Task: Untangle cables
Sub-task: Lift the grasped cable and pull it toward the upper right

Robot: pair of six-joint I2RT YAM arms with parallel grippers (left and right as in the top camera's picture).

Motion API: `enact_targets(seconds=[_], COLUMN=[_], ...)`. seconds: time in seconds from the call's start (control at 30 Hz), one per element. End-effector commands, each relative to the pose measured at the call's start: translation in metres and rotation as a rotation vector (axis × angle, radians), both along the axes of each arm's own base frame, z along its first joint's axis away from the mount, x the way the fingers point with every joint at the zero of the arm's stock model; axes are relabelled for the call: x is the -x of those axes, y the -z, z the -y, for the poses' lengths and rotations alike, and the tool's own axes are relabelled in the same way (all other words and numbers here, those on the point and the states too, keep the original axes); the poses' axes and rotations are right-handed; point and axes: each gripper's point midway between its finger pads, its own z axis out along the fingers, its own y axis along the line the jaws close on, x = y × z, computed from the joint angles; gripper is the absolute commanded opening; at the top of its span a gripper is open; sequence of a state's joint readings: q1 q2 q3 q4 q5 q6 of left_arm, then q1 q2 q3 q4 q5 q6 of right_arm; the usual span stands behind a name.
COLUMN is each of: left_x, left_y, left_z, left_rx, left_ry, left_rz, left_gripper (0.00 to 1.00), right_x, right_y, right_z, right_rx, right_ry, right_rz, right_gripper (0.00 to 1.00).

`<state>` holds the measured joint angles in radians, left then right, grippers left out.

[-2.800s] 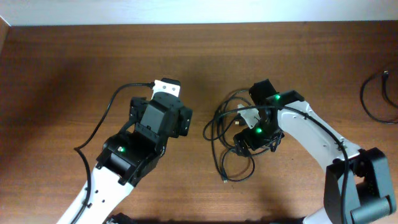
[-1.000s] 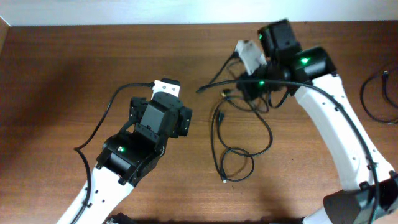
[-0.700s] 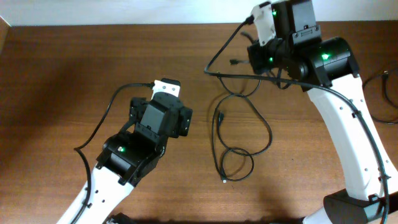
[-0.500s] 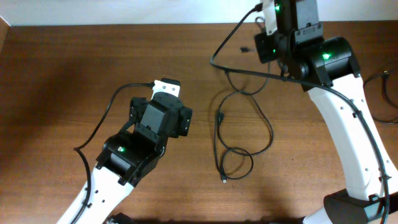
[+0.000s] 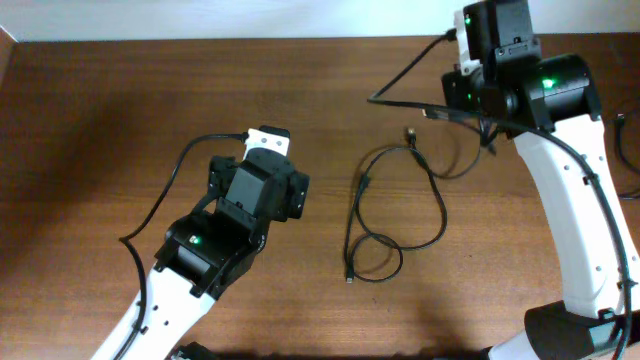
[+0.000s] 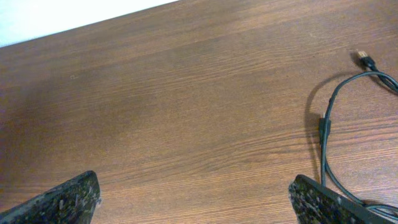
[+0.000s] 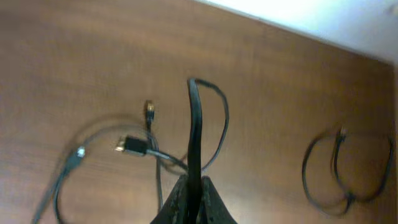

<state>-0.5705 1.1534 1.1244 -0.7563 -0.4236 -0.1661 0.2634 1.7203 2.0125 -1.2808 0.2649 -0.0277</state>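
Your right fingers (image 7: 192, 200) were shut tight on a black cable (image 7: 194, 124). They were high up over the far side of the desk (image 5: 120, 110). The cable stuck out straight ahead of those fingers, bent over, and hung down below them.

Your left fingers (image 5: 263, 169) were wide apart with nothing between them. They were high over bare wood.

The other one, the looped cable (image 6: 323, 127), lay flat on the desk between your two arms. It was off to the right of the left fingers. It was also down below the right fingers and to their left. Its long straight part ran the same way the left fingers pointed, and a small plug (image 6: 362, 59) sat at its far end.

Under the right fingers the two cables lay close together. I could not tell if they touched or crossed there.

I think neither arm was clearly the nearer one to the looped cable. To hold that cable down, you would have needed to move the left fingers down and to the right.

A third cable (image 7: 329, 168) lay well apart, to the right of the right fingers.
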Motion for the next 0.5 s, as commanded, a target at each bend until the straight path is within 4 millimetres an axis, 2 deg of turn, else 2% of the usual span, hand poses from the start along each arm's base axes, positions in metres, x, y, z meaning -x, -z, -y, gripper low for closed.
enact_targets(seconds=[0.0,0.1,0.33,0.47], left_x=[-0.001,-0.001,-0.001,-0.001], left_y=[-0.013,-0.013,-0.013,-0.013], left_z=[-0.003,-0.003,-0.003,-0.003], left_rx=[0.023,0.023,0.023,0.023], left_ry=[-0.019,-0.019,-0.019,-0.019], left_rz=[0.034,0.034,0.034,0.034], left_gripper=[0.99,0.99,0.99,0.99], right_x=[0.018,0.032,0.065,0.081], right_y=[-0.016,-0.020,-0.054,-0.053], right_z=[-0.002,-0.006,-0.011,-0.007], right_rx=[-0.054,-0.087,-0.170,-0.161], right_ry=[0.015,-0.010,-0.061,-0.061], right_rz=[0.011,-0.008,0.057,0.026], right_gripper=[0.04,0.04,0.04,0.04])
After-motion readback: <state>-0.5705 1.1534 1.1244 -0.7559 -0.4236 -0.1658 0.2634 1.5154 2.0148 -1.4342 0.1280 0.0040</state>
